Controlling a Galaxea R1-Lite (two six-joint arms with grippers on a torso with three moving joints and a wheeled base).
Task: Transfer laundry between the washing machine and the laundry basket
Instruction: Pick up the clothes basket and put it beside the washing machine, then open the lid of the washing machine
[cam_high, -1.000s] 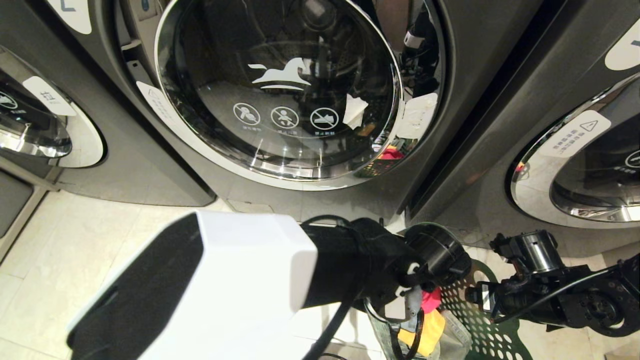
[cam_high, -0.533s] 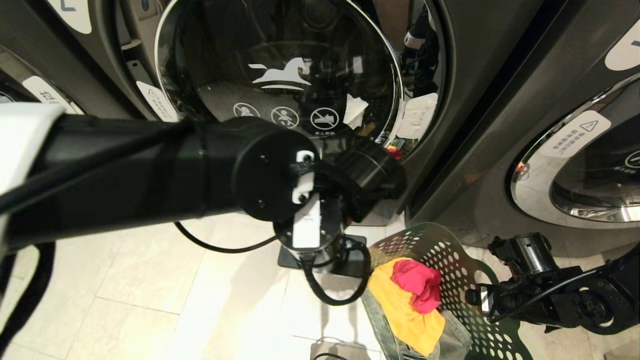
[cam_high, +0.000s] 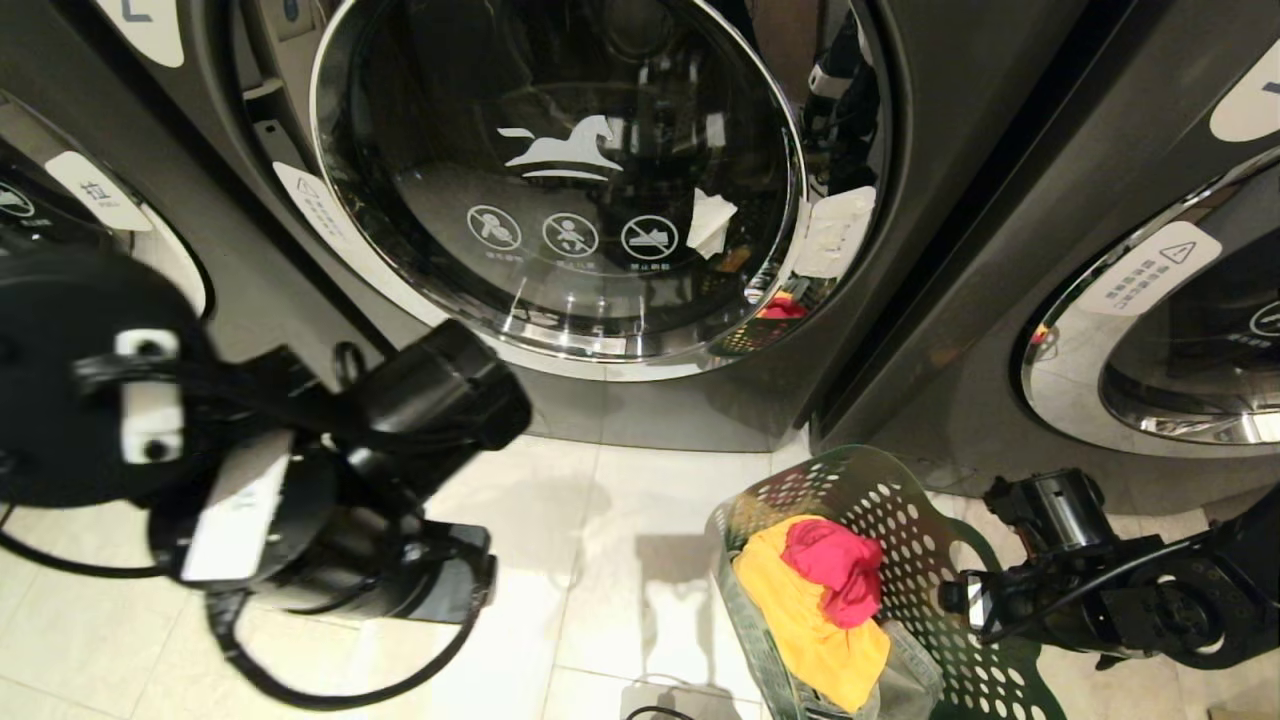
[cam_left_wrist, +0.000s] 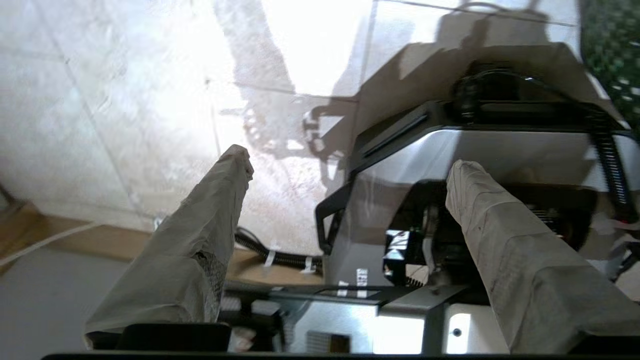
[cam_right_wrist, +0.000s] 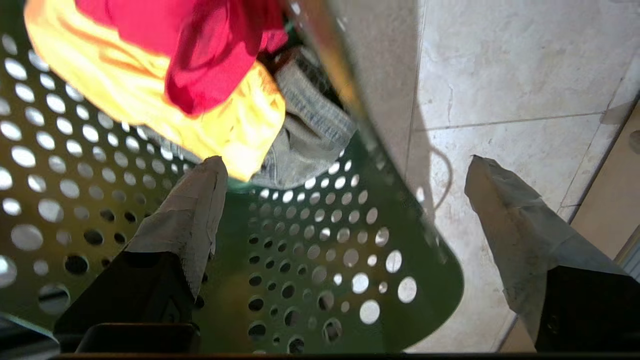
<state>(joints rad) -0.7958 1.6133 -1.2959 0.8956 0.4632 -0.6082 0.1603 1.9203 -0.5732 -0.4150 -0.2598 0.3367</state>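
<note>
Glossy glass and mirror-bright chrome are gleaming on the washing machine (cam_high: 560, 190) door at upper centre, while soft yellow and pink cloth laundry (cam_high: 815, 600) is crumpling inside the perforated, smooth green plastic laundry basket (cam_high: 900, 520) at lower right.

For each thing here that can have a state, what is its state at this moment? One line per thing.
washing machine: round glass door shut.
laundry basket: on the floor, upright, holding laundry.
laundry: piled in the basket, pink-red garment on the yellow one.
left gripper: open, empty, over the floor.
right gripper: open, empty, straddling the basket wall.
</note>
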